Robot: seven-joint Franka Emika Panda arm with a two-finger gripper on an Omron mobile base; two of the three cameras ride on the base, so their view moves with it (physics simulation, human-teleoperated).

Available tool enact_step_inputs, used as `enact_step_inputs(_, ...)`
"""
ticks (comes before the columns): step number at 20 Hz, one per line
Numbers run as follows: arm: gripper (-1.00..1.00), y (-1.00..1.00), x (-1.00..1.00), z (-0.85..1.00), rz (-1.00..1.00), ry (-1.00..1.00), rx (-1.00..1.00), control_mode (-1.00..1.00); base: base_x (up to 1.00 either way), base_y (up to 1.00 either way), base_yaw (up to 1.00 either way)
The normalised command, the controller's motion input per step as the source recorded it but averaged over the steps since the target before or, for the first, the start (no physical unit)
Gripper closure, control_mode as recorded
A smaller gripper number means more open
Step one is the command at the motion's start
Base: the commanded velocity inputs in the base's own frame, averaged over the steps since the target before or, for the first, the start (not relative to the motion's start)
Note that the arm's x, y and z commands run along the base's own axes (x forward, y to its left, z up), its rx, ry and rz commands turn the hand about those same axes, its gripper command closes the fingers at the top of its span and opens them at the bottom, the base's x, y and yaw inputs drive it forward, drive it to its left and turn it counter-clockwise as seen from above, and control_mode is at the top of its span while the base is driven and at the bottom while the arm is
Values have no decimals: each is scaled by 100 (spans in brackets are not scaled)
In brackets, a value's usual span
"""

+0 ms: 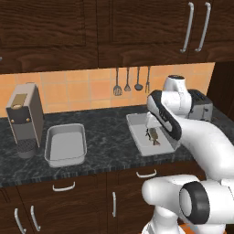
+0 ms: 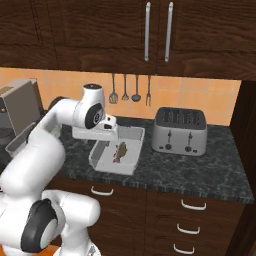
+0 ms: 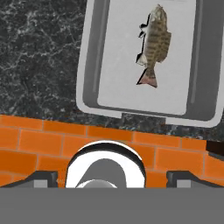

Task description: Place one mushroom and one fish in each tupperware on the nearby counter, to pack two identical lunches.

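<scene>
Fish (image 3: 155,43) lying flat on the floor of the right-hand tray (image 1: 137,137), toward the tray's middle; also visible in the left base view (image 1: 154,135) and the right base view (image 2: 120,151). Body tan with darker mottling and a reddish tail.

Gripper (image 3: 112,177) above that tray, looking down on it. Its two dark fingertips (image 3: 43,178) stand far apart at either side of the hand view, with nothing between them: released, holding nothing. The fish lies clear of the fingertips.

Second tray (image 1: 66,144) sits well to the left on the same counter (image 1: 109,137), just beside a tall grey coffee machine (image 1: 25,119). Its floor looks bare from the left base camera.

Toaster (image 2: 180,131) stands on the counter to the right of the tray with the fish, apart from it. Four utensils (image 2: 129,91) hang on the orange tiled wall behind. Dark wooden cabinets above, drawers with white curved handles (image 2: 192,205) below the worktop.

Arm (image 2: 60,130) reaches over the near tray from the base.
</scene>
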Motion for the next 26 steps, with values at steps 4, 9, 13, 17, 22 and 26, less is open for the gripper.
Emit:
enact_step_inputs(4, -100, 13, -100, 58, 0, -14, 0, -100, 0, 0, 0)
enact_step_inputs(9, -100, 0, -67, 0, 1, -9, 0, -100, 0, 0, 0)
enact_step_inputs(13, -100, 0, 0, 0, 0, 0, 0, -100, 0, 0, 0)
enact_step_inputs(17, -100, -4, -14, -3, -2, 1, 0, 100, -75, -55, -23)
enact_step_inputs(22, -100, 0, 0, 0, 0, 0, 0, 100, -85, -53, -40)
enact_step_inputs(26, -100, 0, 0, 0, 0, 0, 0, 100, -15, -72, -56)
